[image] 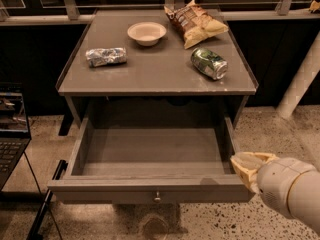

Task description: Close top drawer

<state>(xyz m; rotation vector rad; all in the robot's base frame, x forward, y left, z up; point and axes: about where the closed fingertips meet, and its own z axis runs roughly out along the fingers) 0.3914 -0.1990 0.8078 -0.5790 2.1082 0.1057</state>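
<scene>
The top drawer (pixel 150 154) is pulled far out of the grey-brown cabinet and its inside is empty. Its flat front panel (pixel 100 193) faces me at the bottom of the view, with a small round metal knob (pixel 157 196) at centre. My gripper (pixel 245 166), with pale yellowish fingertips, is at the lower right, right next to the drawer's front right corner. I cannot tell whether it touches the panel.
On the cabinet top (pixel 155 69) lie a crushed silver can (pixel 106 56), a white bowl (pixel 146 33), a chip bag (pixel 195 23) and a green can (pixel 209 63). A laptop (pixel 10 134) stands at the left. A white pole (pixel 300 84) leans at the right.
</scene>
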